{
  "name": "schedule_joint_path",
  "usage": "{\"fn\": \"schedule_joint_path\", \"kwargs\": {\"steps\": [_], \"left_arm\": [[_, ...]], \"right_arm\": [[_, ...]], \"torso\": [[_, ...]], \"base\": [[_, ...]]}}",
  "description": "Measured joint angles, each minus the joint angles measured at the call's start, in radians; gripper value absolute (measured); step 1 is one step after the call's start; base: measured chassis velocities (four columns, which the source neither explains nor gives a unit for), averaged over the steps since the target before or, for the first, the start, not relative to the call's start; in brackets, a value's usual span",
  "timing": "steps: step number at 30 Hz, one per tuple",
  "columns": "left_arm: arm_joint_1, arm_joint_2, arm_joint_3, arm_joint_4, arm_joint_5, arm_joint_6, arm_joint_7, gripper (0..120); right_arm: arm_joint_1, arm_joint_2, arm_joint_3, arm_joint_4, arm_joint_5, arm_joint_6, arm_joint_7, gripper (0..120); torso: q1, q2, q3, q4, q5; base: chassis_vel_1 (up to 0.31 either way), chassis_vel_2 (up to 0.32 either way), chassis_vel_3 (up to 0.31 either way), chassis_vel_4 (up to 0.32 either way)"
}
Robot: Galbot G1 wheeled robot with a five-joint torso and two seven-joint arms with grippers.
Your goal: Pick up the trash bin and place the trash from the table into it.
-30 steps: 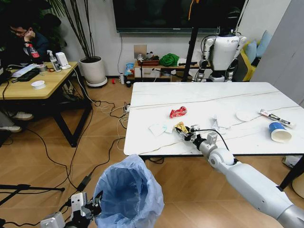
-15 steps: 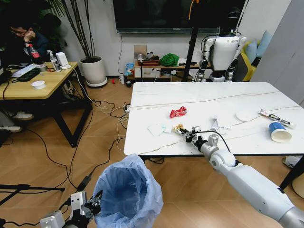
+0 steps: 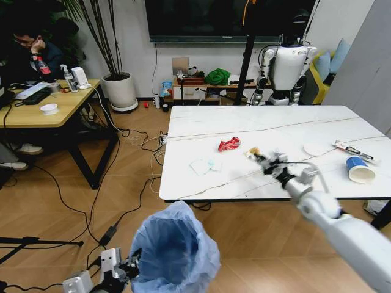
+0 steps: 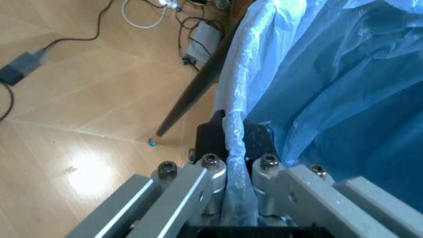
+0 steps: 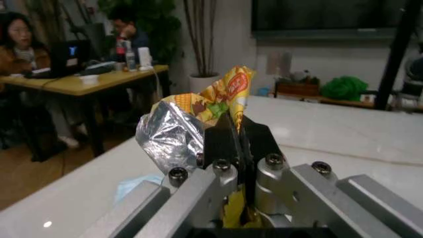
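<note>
My right gripper [image 3: 259, 155] hangs a little above the white marble table [image 3: 244, 122], shut on a crumpled yellow wrapper [image 3: 252, 151]. The right wrist view shows the yellow and silver wrapper [image 5: 198, 109] pinched in that gripper [image 5: 235, 133]. On the table lie a red wrapper [image 3: 229, 144], a white tissue [image 3: 203, 165], a white disc [image 3: 316, 149], a thin white tube [image 3: 354, 151] and a blue paper cup [image 3: 358, 170]. Below the table's front edge, the blue-bagged trash bin [image 3: 174, 250] is held up by my left gripper [image 3: 129, 272], which is shut on its bag rim [image 4: 235, 130].
A yellow wooden desk [image 3: 36, 110] with seated people stands at the left, with a white plant pot [image 3: 120, 91] behind it. Cables [image 3: 131, 201] trail over the wooden floor. A white humanoid robot [image 3: 287, 67] and a black pole [image 3: 246, 61] stand beyond the table.
My right gripper has lifted the yellow wrapper off the table's front part and carried it right and farther in. The bin in my left gripper has shifted slightly right and lower.
</note>
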Motion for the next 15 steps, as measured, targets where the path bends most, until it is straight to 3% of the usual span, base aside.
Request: {"fn": "schedule_joint_path", "kwargs": {"steps": [6,15], "left_arm": [[-0.026,-0.001,0.029,0.01,0.009,-0.004,0.012,0],[-0.061,-0.023,0.053,0.024,0.025,-0.026,0.039,0]], "right_arm": [[-0.1,-0.1,0.069,0.219,0.033,0.011,-0.051,0],[-0.093,-0.222,-0.052,0.36,0.022,0.069,-0.181,0]], "torso": [[0.0,0.0,0.0,0.0002,0.0008],[0.0,0.0,0.0,0.0004,0.0003]], "base": [[0.0,0.0,0.0,0.0],[0.0,0.0,0.0,0.0]]}}
